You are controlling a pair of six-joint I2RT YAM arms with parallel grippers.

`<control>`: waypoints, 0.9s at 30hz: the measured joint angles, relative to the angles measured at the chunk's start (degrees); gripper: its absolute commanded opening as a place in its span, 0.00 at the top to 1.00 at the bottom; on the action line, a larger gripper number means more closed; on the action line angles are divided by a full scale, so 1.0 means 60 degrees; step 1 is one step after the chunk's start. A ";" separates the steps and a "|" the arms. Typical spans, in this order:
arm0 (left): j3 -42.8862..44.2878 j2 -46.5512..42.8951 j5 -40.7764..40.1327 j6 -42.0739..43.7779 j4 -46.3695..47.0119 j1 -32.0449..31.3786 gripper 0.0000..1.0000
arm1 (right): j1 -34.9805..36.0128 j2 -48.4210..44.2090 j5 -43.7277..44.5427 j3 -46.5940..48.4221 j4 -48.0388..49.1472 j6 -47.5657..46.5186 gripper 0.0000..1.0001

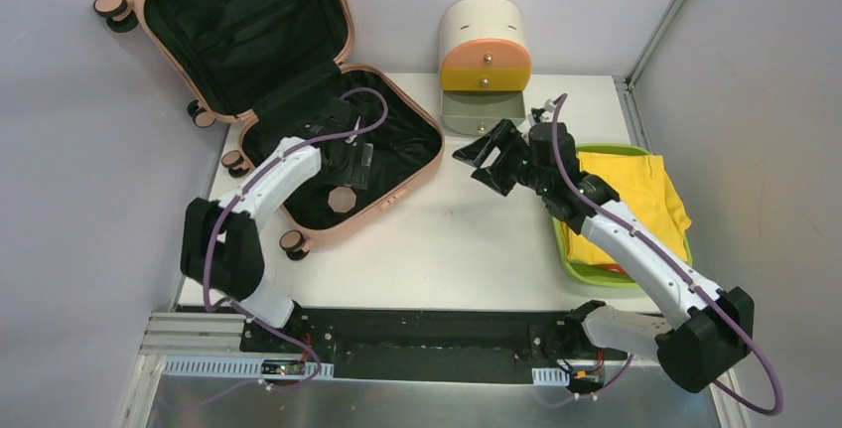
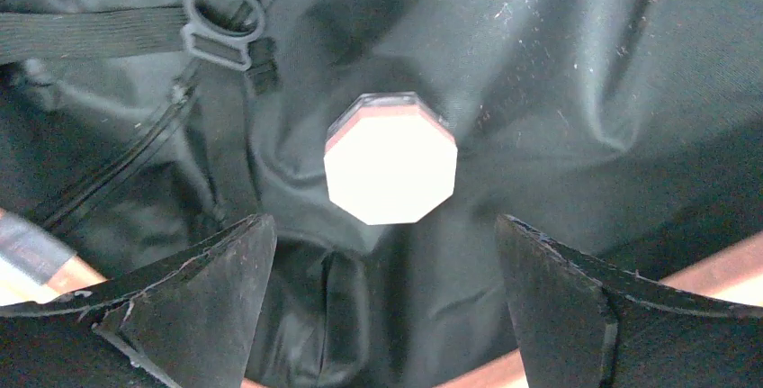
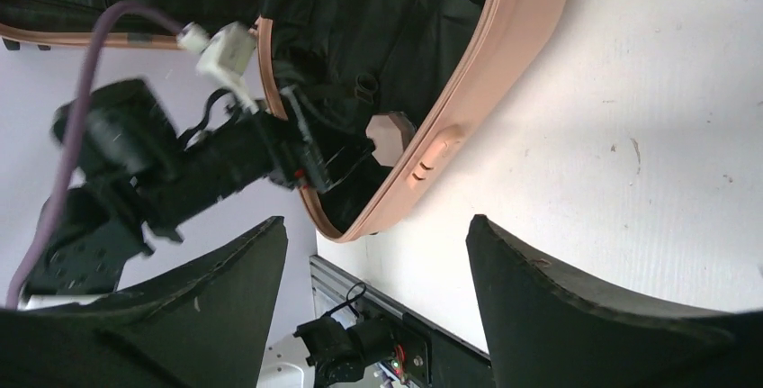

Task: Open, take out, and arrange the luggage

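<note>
Over the open peach-pink hard-shell luggage (image 1: 407, 187) on our white table (image 1: 467, 249), left claw (image 2: 385, 235) gapes empty; right claw (image 3: 378, 235) gapes beside it.

The suitcase (image 1: 392, 202) has a smooth, hard plastic shell and a wrinkled, matt black cloth lining (image 2: 558, 91). The white worktop (image 1: 457, 249) looks matt and scuffed; the lime-green tray (image 1: 586, 274) is glossy plastic.

Peach-pink hard-shell luggage (image 1: 397, 185) lies open at table's far-left, lid upright, black lining exposed.
</note>
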 measured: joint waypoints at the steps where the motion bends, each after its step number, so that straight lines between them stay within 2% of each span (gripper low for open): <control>1: 0.0091 0.0306 0.0066 0.0000 0.0036 0.0033 0.08 | 0.0011 -0.0087 -0.0011 -0.0018 -0.0062 -0.0025 0.23; 5: 0.0178 0.1479 0.0466 -0.0007 0.0120 0.0098 0.11 | 0.0018 -0.0393 0.0007 -0.0051 -0.0240 -0.0164 0.22; 9: 0.0178 0.1978 0.0692 -0.0044 0.0113 0.0098 0.15 | 0.0018 -0.0619 0.0055 -0.0055 -0.0273 -0.0288 0.21; 12: 0.0178 0.2029 0.0725 -0.0058 0.0120 0.0098 0.29 | 0.0018 -0.0641 0.0055 -0.0055 -0.0284 -0.0321 0.21; 21: 0.0178 0.2095 0.0962 0.0127 0.0120 0.0160 0.59 | 0.0022 -0.0619 0.0055 -0.0055 -0.0331 -0.0302 0.21; 24: 0.0178 0.2004 0.0965 0.0251 0.0124 0.0226 0.74 | 0.0029 -0.0619 0.0055 -0.0069 -0.0321 -0.0240 0.21; 27: 0.0178 0.1803 0.0947 0.0317 0.0124 0.0350 0.76 | 0.0040 -0.0616 0.0055 -0.0113 -0.0321 -0.0200 0.21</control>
